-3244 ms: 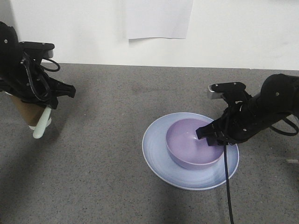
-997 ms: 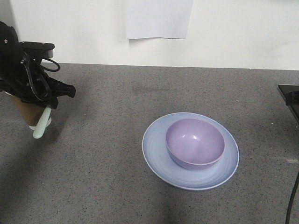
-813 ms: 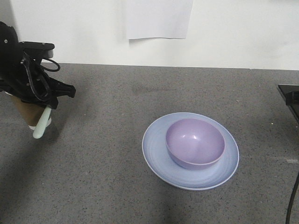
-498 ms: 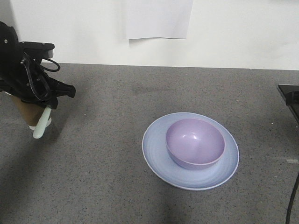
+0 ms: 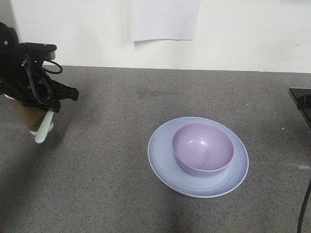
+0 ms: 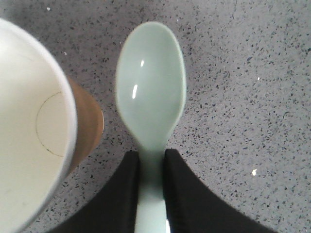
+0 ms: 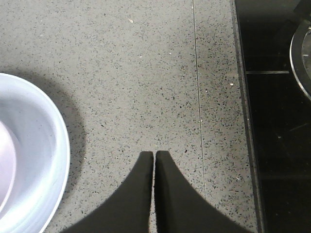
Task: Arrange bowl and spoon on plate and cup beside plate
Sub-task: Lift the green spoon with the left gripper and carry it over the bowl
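Observation:
The lavender bowl (image 5: 202, 148) sits inside the pale blue plate (image 5: 164, 155) on the grey counter, right of centre. At the far left my left gripper (image 5: 48, 112) is shut on the handle of the mint-green spoon (image 5: 43, 128), whose handle end hangs downward above the counter. The brown paper cup (image 5: 28, 115) stands right behind the spoon, partly hidden by the arm; its white inside (image 6: 29, 131) fills the left of the left wrist view. My right gripper (image 7: 154, 155) is shut and empty over bare counter, right of the plate's rim (image 7: 48, 160).
A black cooktop edge (image 7: 277, 121) runs along the right side, also seen as a black edge (image 5: 302, 103) at the far right of the front view. A white wall with a paper sheet (image 5: 165, 19) backs the counter.
The right arm has let go of the bowl and withdrawn to the right, out of the front view. The left gripper holds the spoon in nearly the same spot by the cup.

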Controlling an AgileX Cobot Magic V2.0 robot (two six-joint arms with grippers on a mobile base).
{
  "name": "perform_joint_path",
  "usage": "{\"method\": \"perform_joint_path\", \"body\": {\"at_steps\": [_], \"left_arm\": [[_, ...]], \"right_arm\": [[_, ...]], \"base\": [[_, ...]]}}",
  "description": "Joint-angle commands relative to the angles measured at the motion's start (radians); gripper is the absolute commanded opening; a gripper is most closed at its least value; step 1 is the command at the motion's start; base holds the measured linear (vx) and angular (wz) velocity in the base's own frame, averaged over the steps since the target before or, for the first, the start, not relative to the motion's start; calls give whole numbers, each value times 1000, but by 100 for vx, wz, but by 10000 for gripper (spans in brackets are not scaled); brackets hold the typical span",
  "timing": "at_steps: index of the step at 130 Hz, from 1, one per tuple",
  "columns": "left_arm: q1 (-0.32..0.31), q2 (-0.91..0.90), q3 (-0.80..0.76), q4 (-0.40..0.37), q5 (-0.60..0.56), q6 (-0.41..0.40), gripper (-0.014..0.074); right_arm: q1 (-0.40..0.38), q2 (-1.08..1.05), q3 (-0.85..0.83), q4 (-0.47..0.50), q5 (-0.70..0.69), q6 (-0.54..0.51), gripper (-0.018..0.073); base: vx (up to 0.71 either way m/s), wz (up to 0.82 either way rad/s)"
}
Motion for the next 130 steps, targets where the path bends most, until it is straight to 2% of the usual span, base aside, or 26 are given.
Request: {"method": "perform_joint_path", "body": {"at_steps": [1,15,30,38,71,81,98,110,130], "left_arm": [[-7,-64,-24,0,-43,-2,-8],[-20,-89,-24,0,-63,41,-8],[-60,-128,-24,-7,-109,139,-8],[-87,-152,-24,-21,-125,166,-8],[-147,-201,-24,-119,-241,186,-8],[-171,-198,-24,-153,-251,246,-8],[-218,-188,-25,-227,-262,412,-7],[-251,-165,-61,-283,-245,477,-6],[-299,-71,-218,-328,-117,485,-6]], "right_arm": [[-6,-24,-26,3,-46,-12,-1],[-6,-24,-26,2,-46,-12,-1],[-6,-24,-26,2,-46,-12,-1],[-6,-24,-26,2,-46,-12,-1],[-6,-24,-26,2,-45,-12,-1],[-6,-24,-26,2,-36,-12,-1],[-6,-24,-26,2,-27,-12,-1],[-6,-24,-26,2,-26,-12,-1],[-6,-24,-26,2,-24,-12,-1]], "base": [[0,0],[0,0],[0,0],[0,0],[0,0],[0,0],[0,0],[0,0],[0,0]]}}
